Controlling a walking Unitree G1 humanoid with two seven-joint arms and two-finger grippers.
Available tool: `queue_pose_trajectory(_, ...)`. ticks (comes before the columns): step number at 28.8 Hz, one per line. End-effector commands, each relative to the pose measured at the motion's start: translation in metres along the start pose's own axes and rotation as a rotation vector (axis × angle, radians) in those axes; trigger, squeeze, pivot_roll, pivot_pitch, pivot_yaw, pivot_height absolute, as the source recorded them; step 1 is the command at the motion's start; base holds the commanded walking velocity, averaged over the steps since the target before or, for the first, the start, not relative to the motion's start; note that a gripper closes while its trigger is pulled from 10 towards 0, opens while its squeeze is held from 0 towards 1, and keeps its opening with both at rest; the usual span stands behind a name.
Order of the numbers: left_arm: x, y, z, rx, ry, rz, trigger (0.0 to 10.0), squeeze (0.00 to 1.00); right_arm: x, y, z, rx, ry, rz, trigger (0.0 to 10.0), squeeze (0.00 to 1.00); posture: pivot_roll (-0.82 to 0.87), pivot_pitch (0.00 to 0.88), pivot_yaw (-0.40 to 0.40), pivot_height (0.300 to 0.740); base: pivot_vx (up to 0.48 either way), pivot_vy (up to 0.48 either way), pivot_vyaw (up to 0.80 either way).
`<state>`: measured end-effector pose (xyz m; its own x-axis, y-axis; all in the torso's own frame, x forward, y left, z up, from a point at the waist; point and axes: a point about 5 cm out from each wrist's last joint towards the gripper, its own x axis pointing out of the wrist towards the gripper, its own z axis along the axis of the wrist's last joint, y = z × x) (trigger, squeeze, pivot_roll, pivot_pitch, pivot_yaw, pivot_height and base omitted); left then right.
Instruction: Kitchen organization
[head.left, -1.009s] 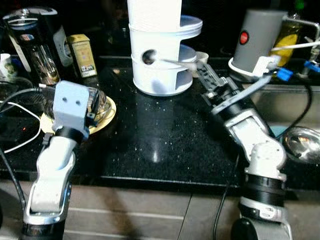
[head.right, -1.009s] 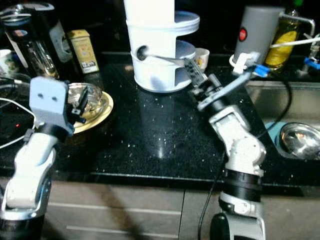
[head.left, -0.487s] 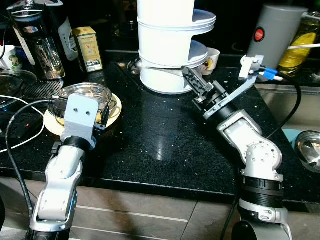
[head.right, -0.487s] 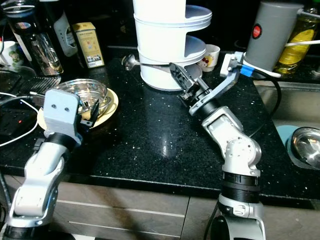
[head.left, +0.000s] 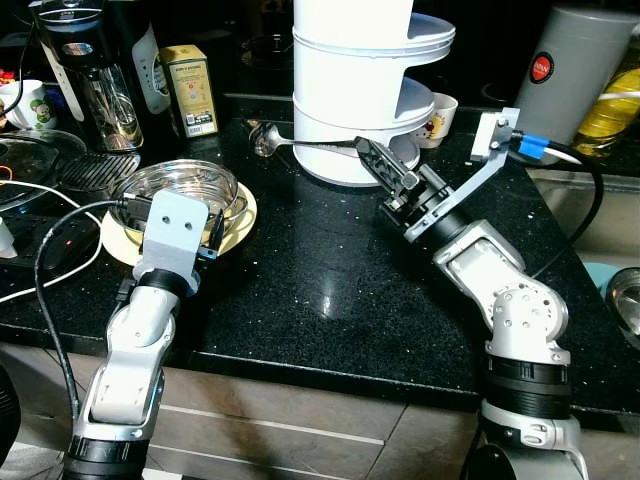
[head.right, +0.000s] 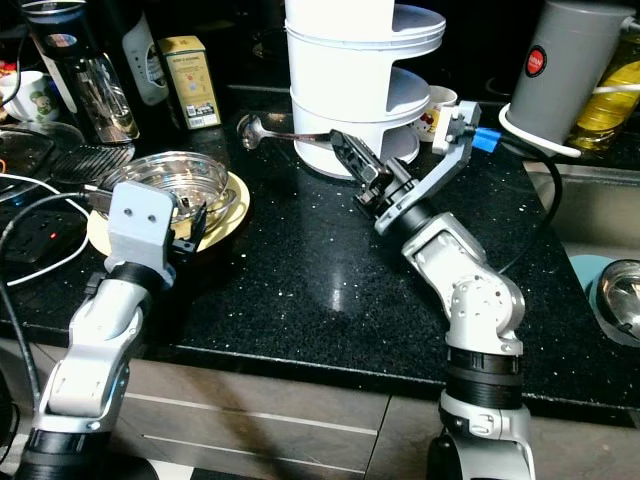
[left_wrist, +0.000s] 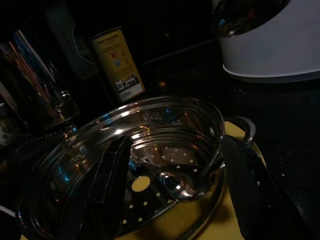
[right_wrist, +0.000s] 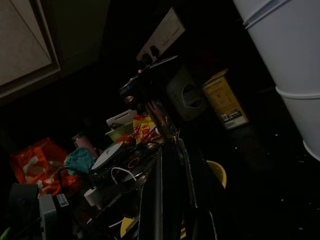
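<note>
A long-handled steel ladle (head.left: 300, 144) is gripped at its handle by the right claw (head.left: 388, 172), whose two black fingers are closed on it. The ladle is held level above the black speckled stone surface (head.left: 320, 290), its bowl pointing to the robot's left and lying just in front of the tall white tiered plastic rack (head.left: 360, 90). In the right wrist view the handle is seen running straight out between the closed fingers (right_wrist: 172, 200).

The left claw (head.left: 212, 232) is held at the near rim of a round glass-and-steel steamer bowl (head.left: 185, 190), which rests on a flat yellow plate (head.left: 240, 215) at the left of the surface. In the left wrist view the two fingers (left_wrist: 112, 170) are spread apart — one to each side of the bowl's near rim — and a perforated steel insert is seen inside the bowl. Whether the fingers touch the glass cannot be told.

Behind the bowl stand a small yellow tin box (head.left: 190, 88) and a clear glass jug with a dark lid (head.left: 90, 70). A small white printed cup (head.left: 438, 118) sits beside the rack — near a grey cylindrical appliance with a red button (head.left: 575, 60). A steel bowl (head.right: 622, 310) lies in the sink at the far right.
</note>
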<state>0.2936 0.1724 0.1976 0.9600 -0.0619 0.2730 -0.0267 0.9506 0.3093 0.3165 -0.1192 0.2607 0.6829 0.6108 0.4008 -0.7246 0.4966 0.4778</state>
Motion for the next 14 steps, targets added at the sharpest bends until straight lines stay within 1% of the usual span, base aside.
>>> queue_pose_trajectory(1,0.0,-0.0022,-0.0044,-0.009,0.015,-0.006,10.0,0.0,-0.0011,0.0044,0.002,-0.016,0.0,0.017,10.0,0.0,0.01,0.0,-0.027,0.74,0.0,0.0,0.0)
queue_pose_trajectory(2,0.0,-0.0023,-0.0047,-0.014,0.016,-0.007,10.0,0.0,-0.0011,0.0045,0.0019,-0.018,0.001,0.017,10.0,0.0,0.01,0.0,-0.027,0.74,0.0,0.0,0.0)
queue_pose_trajectory(3,-0.0001,-0.0016,-0.0065,-0.019,0.019,-0.001,0.0,0.0,-0.0012,0.0049,0.0017,-0.021,0.003,0.017,10.0,0.0,0.01,0.0,-0.028,0.74,0.0,0.0,0.0)
queue_pose_trajectory(14,-0.0028,0.0006,-0.0088,-0.022,0.022,0.009,0.0,0.0,-0.0008,0.0057,0.0013,-0.021,0.005,0.022,10.0,0.0,0.02,0.0,-0.03,0.74,0.0,0.0,0.0)
